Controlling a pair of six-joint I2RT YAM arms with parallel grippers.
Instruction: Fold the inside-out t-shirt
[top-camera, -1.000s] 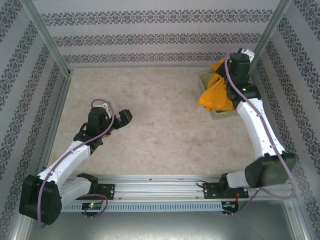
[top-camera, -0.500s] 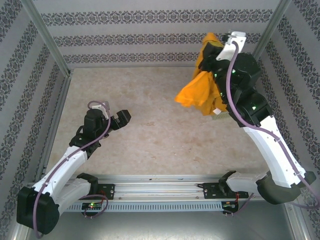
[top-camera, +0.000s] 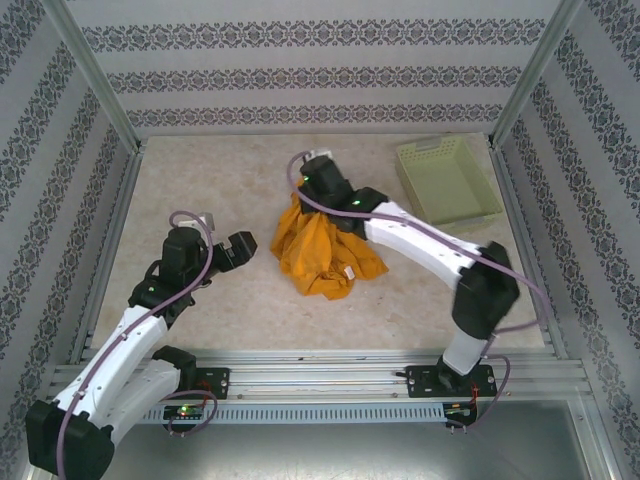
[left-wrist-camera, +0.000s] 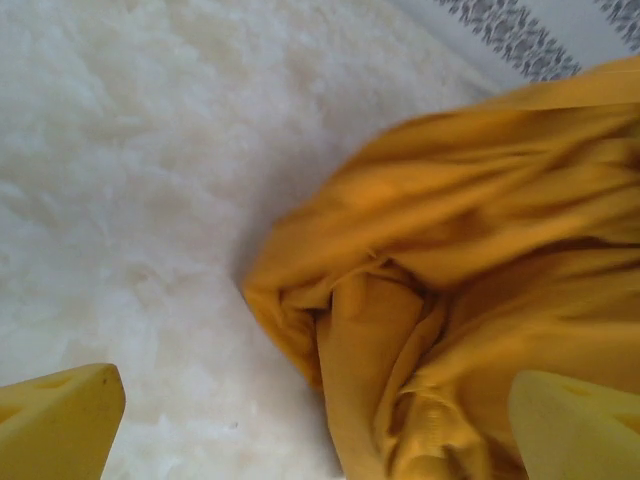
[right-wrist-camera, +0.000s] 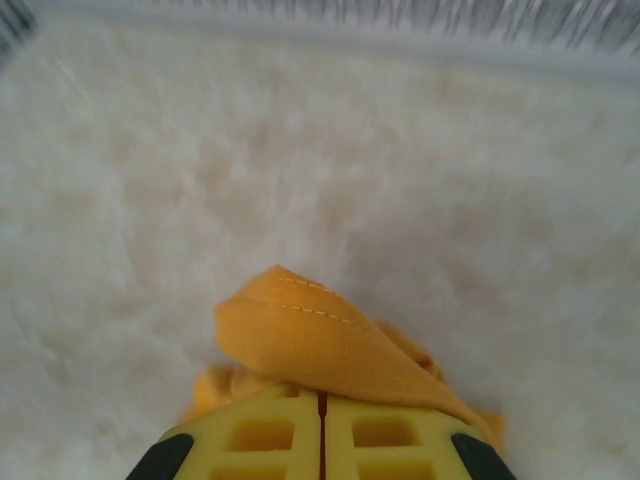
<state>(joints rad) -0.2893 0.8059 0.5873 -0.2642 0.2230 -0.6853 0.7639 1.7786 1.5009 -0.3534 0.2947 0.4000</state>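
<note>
Top external view: an orange-yellow t-shirt (top-camera: 322, 252) sits bunched in a loose heap near the middle of the table, a little right of centre. Its top is gathered to a peak and its lower folds spread on the surface. A small white tag (top-camera: 347, 272) shows near the heap's lower right edge. No print can be made out on the cloth.

The right gripper (top-camera: 308, 198) is at the peak of the heap. In the right wrist view its two yellow fingers (right-wrist-camera: 260, 435) are pressed together, with a fold of the shirt and its stitched hem (right-wrist-camera: 300, 300) pinched between them. The right arm reaches in from its base at the near right edge.

The left gripper (top-camera: 245, 243) hovers just left of the shirt and is not touching it. In the left wrist view its yellow fingertips (left-wrist-camera: 60, 415) stand wide apart at the bottom corners, with the crumpled shirt lying ahead between them and to the right.

The table (top-camera: 200, 170) has a pale cream, mottled, stone-like surface. A light green plastic basket (top-camera: 447, 180) stands at the far right corner, well apart from the shirt. A metal rail (top-camera: 320, 365) runs along the near edge and carries both arm bases. White walls (top-camera: 300, 70) with bands of dark floral pattern enclose three sides, and slanted metal posts (top-camera: 95, 75) stand at the far corners.
</note>
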